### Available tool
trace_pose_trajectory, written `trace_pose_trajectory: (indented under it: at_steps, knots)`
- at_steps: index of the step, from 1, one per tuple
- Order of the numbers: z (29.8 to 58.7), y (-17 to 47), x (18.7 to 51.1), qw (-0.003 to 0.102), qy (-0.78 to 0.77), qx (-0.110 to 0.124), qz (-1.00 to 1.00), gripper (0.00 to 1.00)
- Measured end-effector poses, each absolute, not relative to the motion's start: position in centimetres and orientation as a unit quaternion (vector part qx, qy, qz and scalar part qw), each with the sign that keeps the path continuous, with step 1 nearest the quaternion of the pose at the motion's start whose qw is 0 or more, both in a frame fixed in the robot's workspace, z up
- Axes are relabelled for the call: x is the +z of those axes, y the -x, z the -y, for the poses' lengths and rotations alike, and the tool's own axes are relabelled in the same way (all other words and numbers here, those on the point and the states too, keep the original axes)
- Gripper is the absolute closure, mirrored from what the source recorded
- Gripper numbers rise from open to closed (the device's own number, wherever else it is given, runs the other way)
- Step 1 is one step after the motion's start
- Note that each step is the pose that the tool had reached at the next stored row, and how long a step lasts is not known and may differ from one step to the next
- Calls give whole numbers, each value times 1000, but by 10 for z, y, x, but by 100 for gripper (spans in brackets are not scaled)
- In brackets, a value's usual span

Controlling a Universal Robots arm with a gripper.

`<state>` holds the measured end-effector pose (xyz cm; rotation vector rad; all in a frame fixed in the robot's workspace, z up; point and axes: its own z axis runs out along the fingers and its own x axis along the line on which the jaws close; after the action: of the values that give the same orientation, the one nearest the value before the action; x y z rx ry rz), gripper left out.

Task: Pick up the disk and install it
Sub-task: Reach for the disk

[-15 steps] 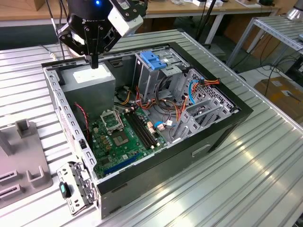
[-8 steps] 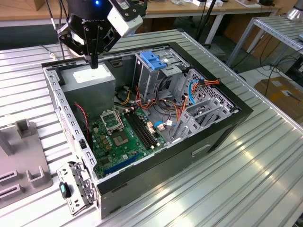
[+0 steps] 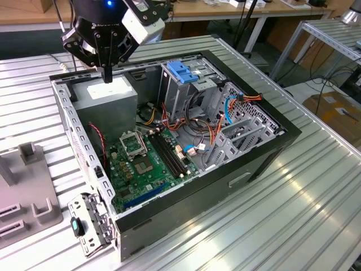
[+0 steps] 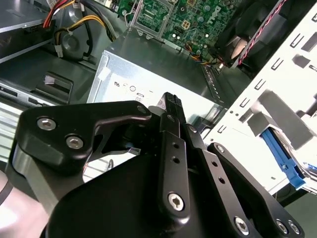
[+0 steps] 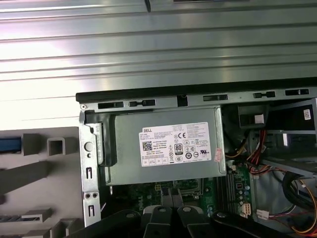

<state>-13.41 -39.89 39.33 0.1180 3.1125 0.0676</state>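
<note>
Holding black tool (image 3: 107, 75) shut, empty, upper left of exterior view; could clip grey metal box (image 3: 113, 107) beneath if lowered.

Of the disk (image 5: 10, 145), the first wrist view caught little more than a short strip of bright blue carrier rail, cut off by the frame edge. The strip lay level, just beside the square posts of a grey holder (image 5: 56, 147) on the desk (image 5: 148, 49). It sat outside the open computer case (image 5: 198, 94) and apart from it. In the second wrist view the disk (image 4: 279, 157) appeared as a long, slanted blue bar beyond the case's white perforated wall. Its metal body could not be made out clearly.
</note>
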Motion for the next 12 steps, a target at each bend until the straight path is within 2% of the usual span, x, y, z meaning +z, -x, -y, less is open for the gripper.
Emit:
trace_pose_trajectory:
  at_steps: [12]
  knots:
    - [399,142,393,13,-38,22,-999,89]
